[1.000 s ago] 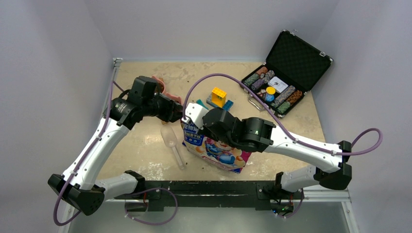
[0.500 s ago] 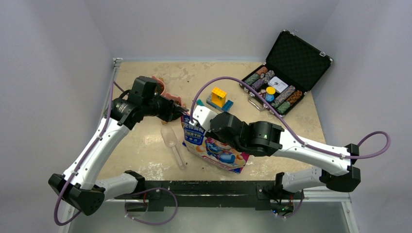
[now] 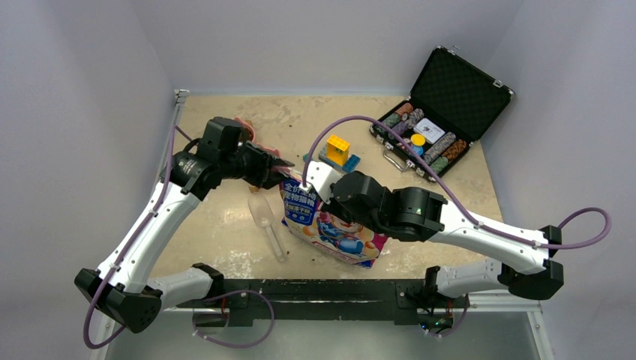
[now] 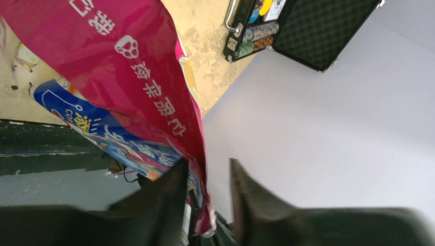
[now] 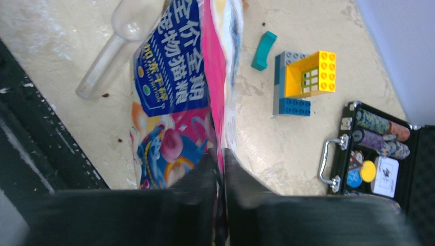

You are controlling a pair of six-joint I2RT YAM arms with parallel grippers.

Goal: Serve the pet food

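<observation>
From above you see the pet food bag (image 3: 334, 229) sitting on the table (image 3: 225, 244) near the arm bases, its pink top edge raised and both arms reaching in on it from either side. That view hides the fingertips, so go to the wrist cameras.

Your right gripper (image 5: 219, 154) has its fingers pressed together on the bag's top edge, with the pink film pinched flat between them. Your left gripper (image 4: 206, 169) is a different story. Its two fingers (image 4: 166, 197) stand apart, and the crumpled pink edge of the bag hangs in the gap. The edge lies close against one finger, with daylight (well, grey wall) showing between it and the other. Nothing is clamped on that side.

The right wrist camera also gives you what the overhead barely resolves. A few dark kibble pellets (image 5: 105, 95) lie loose on the table by the clear plastic scoop (image 5: 110, 51). The scoop lies just beside the bag, handle toward the near edge. Past the bag, a teal curved piece (image 5: 263, 49) sits next to the yellow, grey and blue toy blocks (image 5: 307, 77). The open black case (image 5: 420, 169) of poker chips (image 5: 382, 125) is off to one side.

Only the overhead shows a pink object (image 3: 244, 126) partly hidden behind your left arm, and you cannot tell what it is.
</observation>
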